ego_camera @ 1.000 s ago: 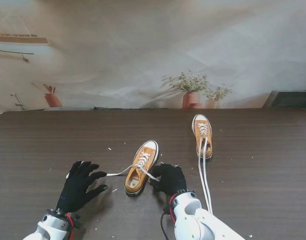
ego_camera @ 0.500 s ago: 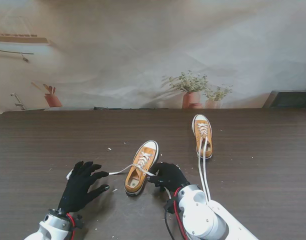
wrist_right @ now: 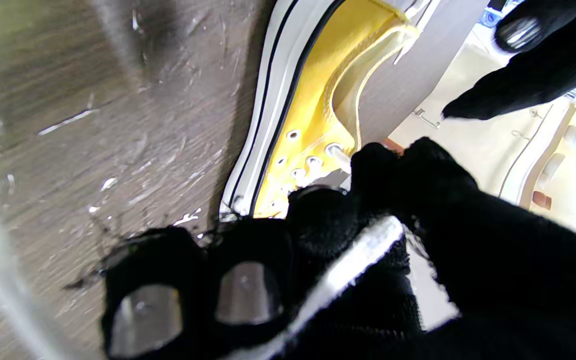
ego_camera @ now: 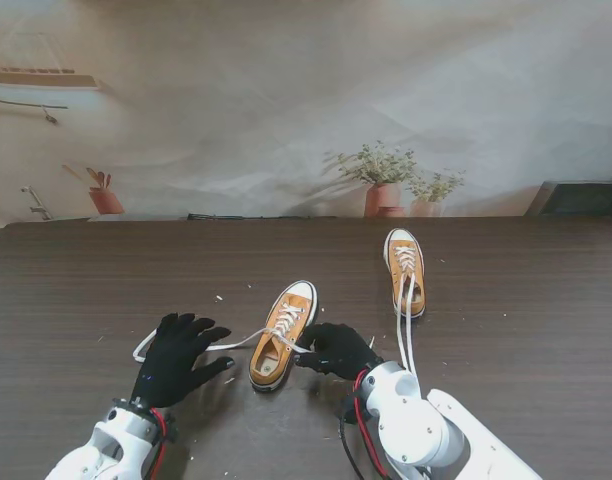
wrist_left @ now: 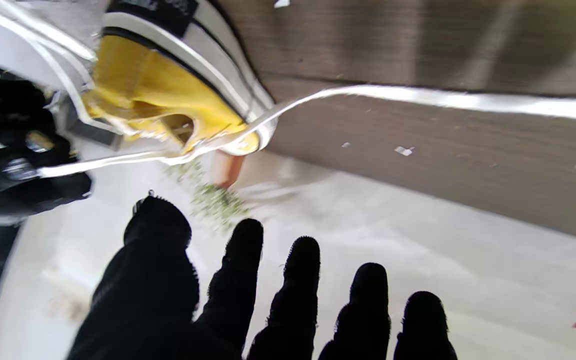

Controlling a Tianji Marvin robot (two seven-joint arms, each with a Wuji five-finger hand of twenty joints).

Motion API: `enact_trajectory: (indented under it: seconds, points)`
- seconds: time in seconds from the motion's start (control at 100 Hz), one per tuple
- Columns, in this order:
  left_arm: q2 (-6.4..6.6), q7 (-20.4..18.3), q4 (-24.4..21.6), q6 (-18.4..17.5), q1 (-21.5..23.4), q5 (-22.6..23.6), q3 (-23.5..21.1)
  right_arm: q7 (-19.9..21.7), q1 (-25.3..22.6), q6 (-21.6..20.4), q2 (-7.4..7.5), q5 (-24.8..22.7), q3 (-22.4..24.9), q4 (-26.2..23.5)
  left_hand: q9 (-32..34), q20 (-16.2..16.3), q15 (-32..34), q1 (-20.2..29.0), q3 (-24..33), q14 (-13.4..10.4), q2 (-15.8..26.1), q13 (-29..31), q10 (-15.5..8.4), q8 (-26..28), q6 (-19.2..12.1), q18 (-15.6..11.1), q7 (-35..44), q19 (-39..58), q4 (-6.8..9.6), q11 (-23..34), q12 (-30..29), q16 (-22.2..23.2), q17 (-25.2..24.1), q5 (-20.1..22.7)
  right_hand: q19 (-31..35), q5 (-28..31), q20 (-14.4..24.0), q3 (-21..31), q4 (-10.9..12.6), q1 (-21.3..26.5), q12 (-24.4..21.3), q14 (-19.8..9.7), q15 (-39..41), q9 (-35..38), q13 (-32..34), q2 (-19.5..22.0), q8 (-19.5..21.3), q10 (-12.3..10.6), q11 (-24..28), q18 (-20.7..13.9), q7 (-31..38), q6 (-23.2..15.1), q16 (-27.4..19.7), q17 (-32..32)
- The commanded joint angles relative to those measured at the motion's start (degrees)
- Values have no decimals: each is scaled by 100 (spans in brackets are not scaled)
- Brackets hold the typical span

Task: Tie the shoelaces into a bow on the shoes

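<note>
Stand view: dark table point(ego_camera: 76, 290); near shoe point(ego_camera: 283, 333) mid-tabletop, second shoe point(ego_camera: 404, 258) toward far edge, right, laces trailing nearer to me. Left hand point(ego_camera: 176, 360) spread flat, holding nothing, left lace point(ego_camera: 241, 343) running past its fingers. Right wrist view alone: right hand point(wrist_right: 368, 260) pinching right lace point(wrist_right: 353, 265) beside the eyelets.

**What I count on the table**

Two yellow shoes: one point(ego_camera: 283, 334) just beside my right hand point(ego_camera: 338, 350), the other point(ego_camera: 405, 257) farther from me, well apart from that hand. Two hands, both mine (black-gloved); the left hand point(ego_camera: 179, 358) lies on the near shoe's other side. Two potted plants point(ego_camera: 386, 178) are only printed on the backdrop beyond the far shoe. White specks near the near shoe are too small to count.
</note>
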Motion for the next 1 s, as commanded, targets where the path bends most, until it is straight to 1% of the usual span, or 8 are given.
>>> enact_trajectory:
  seconds: [0.0, 0.16, 0.24, 0.34, 0.57, 0.59, 0.64, 0.99]
  points:
    - [18, -394, -344, 114, -69, -54, 26, 87, 5, -16, 33, 45, -30, 24, -354, 155, -279, -177, -100, -172, 21, -302, -115, -164, -78, 76, -179, 3, 41, -172, -212, -234, -206, -200, 1346, 120, 75, 58, -86, -55, 143, -240, 456, 298, 164, -64, -88, -61, 227, -185, 194, -152, 112, 261]
    - [160, -1602, -796, 1022, -303, 190, 186, 139, 6, -52, 28, 207, -64, 71, -538, 267, -321, -94, -50, -355, -138, -274, -143, -210, -18, -79, -314, 84, 102, -264, -248, -154, -159, -242, 1300, 120, 82, 74, -92, -40, 133, -132, 391, 239, 158, -72, -97, 10, 110, -158, 199, -153, 99, 250]
    - [230, -2178, -863, 1301, -540, 318, 323, 190, -2, -16, 18, 398, -75, 74, -572, 322, -299, 13, 4, -410, -306, -242, -162, -192, -43, -112, -331, 130, 163, -271, -240, -68, -92, -250, 1265, 150, 102, 101, -91, -12, 141, -36, 390, 269, 159, -113, -121, 68, 66, -38, 193, -88, 108, 246]
    - [292, -2574, -768, 1528, -915, 495, 565, 276, -8, -6, 37, 433, -84, 69, -534, 430, -227, 153, 168, -440, -638, -160, -169, -121, -18, -113, -313, 182, 318, -206, -178, 125, 17, -202, 1294, 151, 123, 100, -92, -9, 151, -69, 423, 280, 161, -105, -124, 54, 71, -55, 191, -88, 124, 255]
    - [355, -2880, -274, 1674, -1625, 630, 1106, 446, 2, 26, 80, 457, -94, 38, -309, 508, 158, 201, 643, -462, -1071, -15, -192, 72, -36, -30, -26, 246, 398, 17, -53, 284, 304, 84, 1309, 167, 144, 94, -92, 8, 165, -62, 433, 288, 157, -85, -125, 59, 70, -77, 189, -84, 134, 255]
    - [359, -2896, -237, 1686, -1670, 643, 1147, 446, 2, 33, 79, 461, -97, 38, -283, 514, 240, 9, 1105, -457, -1201, -9, -199, 150, -44, -12, 33, 242, 265, 36, -44, 224, 344, 108, 1309, 165, 145, 93, -92, 11, 166, -59, 432, 285, 157, -84, -125, 63, 68, -77, 188, -83, 134, 255]
    - [367, -2935, -152, 1747, -1772, 667, 1249, 454, 2, 50, 81, 464, -100, 36, -258, 516, 320, -32, 1317, -461, -1280, 0, -197, 219, -43, -1, 133, 250, 217, 73, -26, 232, 387, 136, 1309, 162, 147, 88, -92, 13, 168, -52, 429, 282, 157, -71, -125, 72, 67, -79, 186, -80, 133, 255]
    - [361, -2834, 586, 1871, -2376, 416, 1876, 512, -95, 144, 106, 444, -1, -24, -48, 523, 641, -175, 1652, -443, -1315, 162, -190, 391, -56, 68, 490, 331, 99, 237, 40, 267, 606, 178, 1303, 153, 158, 54, -85, 57, 187, -32, 424, 270, 157, -39, -107, 85, 74, -81, 183, -25, 133, 256]
